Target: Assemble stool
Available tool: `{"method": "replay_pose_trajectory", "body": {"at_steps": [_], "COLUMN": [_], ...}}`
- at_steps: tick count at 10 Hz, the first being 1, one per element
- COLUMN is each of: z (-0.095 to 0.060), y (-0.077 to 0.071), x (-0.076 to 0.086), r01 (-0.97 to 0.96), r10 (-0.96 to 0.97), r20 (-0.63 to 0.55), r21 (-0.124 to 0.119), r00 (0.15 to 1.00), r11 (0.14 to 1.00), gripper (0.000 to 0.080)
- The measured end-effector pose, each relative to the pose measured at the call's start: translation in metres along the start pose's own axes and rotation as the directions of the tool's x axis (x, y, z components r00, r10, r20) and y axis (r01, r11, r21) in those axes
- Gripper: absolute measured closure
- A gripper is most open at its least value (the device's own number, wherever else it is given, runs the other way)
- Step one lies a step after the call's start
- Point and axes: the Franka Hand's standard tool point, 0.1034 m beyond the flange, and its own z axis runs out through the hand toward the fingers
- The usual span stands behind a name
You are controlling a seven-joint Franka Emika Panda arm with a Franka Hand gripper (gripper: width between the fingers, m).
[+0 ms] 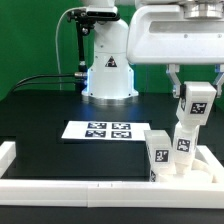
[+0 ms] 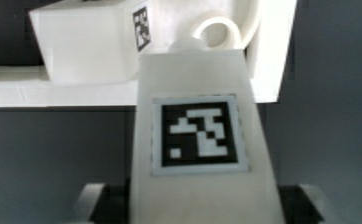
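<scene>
My gripper (image 1: 196, 88) is shut on a white stool leg (image 1: 189, 122) that bears black-and-white tags. It hangs slightly tilted at the exterior view's right, with its lower end in the air above the front right corner of the rails. In the wrist view the held leg (image 2: 199, 130) fills the middle, its tag facing the camera, and a dark finger (image 2: 100, 200) stands on each side of it. A second chunky leg (image 1: 158, 152) (image 2: 89, 45) stands upright just beside the held one, on its left in the exterior view. The seat is partly hidden behind the legs, at the front right corner.
The marker board (image 1: 102, 129) lies flat on the black table in the middle. Long white frame rails (image 1: 70, 176) run along the front and up the right side (image 1: 214, 160). The arm's white base (image 1: 108, 70) stands at the back, with black cables to its left.
</scene>
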Motion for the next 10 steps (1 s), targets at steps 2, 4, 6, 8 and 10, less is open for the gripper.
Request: {"method": "replay_pose_trajectory", "body": {"at_steps": [2, 4, 6, 8, 10], "z": [0.017, 0.039, 0.035, 0.037, 0.043], "y": [0.001, -0.012, -0.015, -0.014, -0.016], "x": [-0.003, 0.005, 0.005, 0.004, -0.003], "r01": [0.004, 0.028, 0.027, 0.027, 0.032], "r10": [-0.004, -0.031, -0.030, -0.030, -0.035], "r20": [-0.052, -0.110, -0.114, -0.111, -0.099], "r21": [-0.014, -0.028, -0.024, -0.026, -0.029], "r00": [0.999, 0.993, 0.993, 0.993, 0.995], "r11": [1.000, 0.999, 0.999, 0.999, 0.999], "gripper": [0.0463, 0.0463, 0.0463, 0.0463, 0.0463]}}
